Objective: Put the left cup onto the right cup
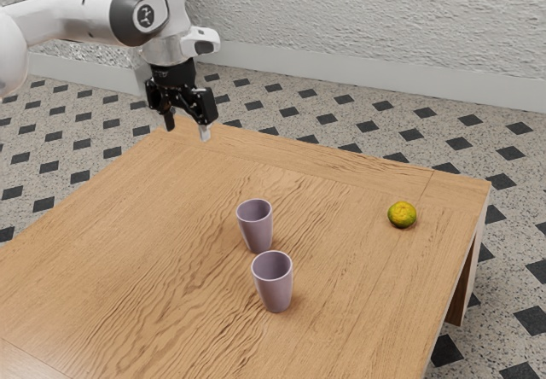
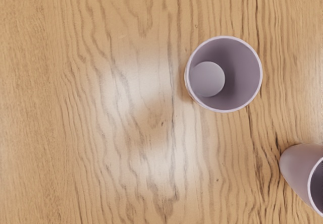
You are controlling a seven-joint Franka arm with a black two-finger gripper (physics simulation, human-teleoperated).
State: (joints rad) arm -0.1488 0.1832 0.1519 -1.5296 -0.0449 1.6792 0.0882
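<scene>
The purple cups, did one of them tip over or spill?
No, nothing looks odd. The farther purple plastic cup and the nearer purple plastic cup both stand upright, empty and apart on the wooden table. A yellow-green round fruit lies alone near the edge.

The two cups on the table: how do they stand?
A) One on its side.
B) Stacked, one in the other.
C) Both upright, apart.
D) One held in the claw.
C: the farther cup and the nearer cup both stand mouth up, with bare table between them.
</scene>
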